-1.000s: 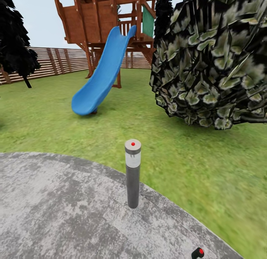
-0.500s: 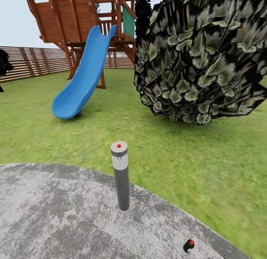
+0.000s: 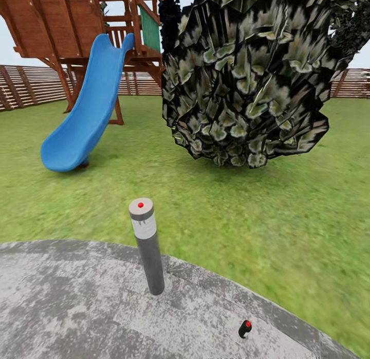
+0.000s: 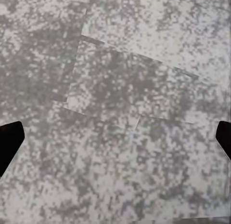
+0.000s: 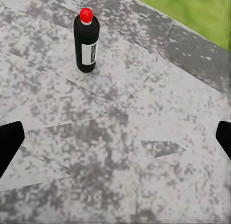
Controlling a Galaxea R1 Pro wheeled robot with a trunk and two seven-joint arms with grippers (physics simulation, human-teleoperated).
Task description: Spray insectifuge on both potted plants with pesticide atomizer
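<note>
Bare paving (image 5: 120, 151) surrounds the pesticide atomizer (image 5: 86, 41), seemingly unobstructed.

Black pesticide atomizer (image 5: 86, 41) with red tip, mottled grey paved patch (image 3: 67, 307), blue slide (image 3: 85, 117), green lawn (image 3: 246, 210)

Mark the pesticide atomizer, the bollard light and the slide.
pesticide atomizer (image 5: 86, 46): right wrist view, black body.
bollard light (image 3: 149, 256): head view, grey post.
slide (image 3: 87, 112): head view, blue chute.

Each pincer shows as plain black fingertips, matte and unmarked: the left pincer (image 4: 115, 139) and the right pincer (image 5: 115, 139) look alike, with angled edges.
</note>
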